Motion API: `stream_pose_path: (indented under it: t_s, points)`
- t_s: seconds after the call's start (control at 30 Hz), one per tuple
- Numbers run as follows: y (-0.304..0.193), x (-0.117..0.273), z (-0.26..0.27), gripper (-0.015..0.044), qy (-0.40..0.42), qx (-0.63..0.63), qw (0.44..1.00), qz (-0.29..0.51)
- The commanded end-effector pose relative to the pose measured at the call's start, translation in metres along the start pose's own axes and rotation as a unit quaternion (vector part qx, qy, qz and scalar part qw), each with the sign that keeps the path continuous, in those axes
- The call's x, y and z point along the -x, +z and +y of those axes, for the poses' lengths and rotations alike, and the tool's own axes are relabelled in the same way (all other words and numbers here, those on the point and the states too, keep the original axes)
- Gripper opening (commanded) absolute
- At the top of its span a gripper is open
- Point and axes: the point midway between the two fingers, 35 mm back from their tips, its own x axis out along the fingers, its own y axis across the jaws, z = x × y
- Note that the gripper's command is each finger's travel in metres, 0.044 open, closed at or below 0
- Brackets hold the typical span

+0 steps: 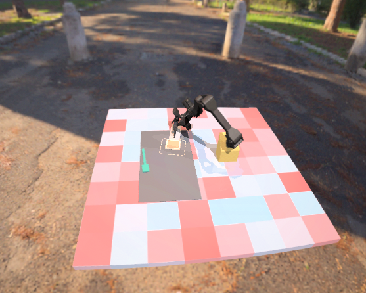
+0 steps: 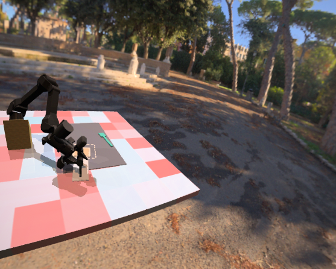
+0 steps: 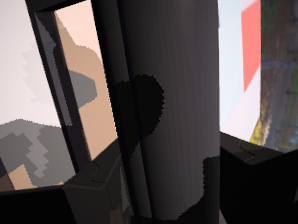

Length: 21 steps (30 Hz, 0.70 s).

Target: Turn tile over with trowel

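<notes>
Checkered worktop [image 1: 161,213] [image 2: 139,187] leaves working room beyond the mat's [image 1: 168,184] [image 2: 88,129] far edge and past the claw [image 1: 181,124] [image 2: 70,161] [image 3: 167,165], which is clamped on the dark-handled trowel [image 1: 176,131] [image 2: 85,174] [image 3: 170,90], pale blade low near that edge. Tile [image 1: 173,144] [image 2: 86,151] sits in the dashed outline [image 1: 172,154] [image 2: 95,151], orange panel up; can't confirm which face is marked, so if flipped, next is set-down and release off the tile, else another flip. Retreat should avoid the tile; teal tool [image 1: 145,168] [image 2: 104,137] is well apart.
</notes>
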Motion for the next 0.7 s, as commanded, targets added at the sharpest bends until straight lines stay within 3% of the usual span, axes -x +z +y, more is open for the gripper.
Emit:
stream_pose_path:
  t_s: [0.0,0.37,0.67]
  points:
    - [-0.007,0.006,-0.011,0.0,-0.004,0.005,1.0,0.001]
    - [-0.033,0.027,-0.033,0.0,-0.005,0.006,1.0,0.001]
    - [-0.023,0.025,-0.04,0.0,0.003,0.008,1.0,0.004]
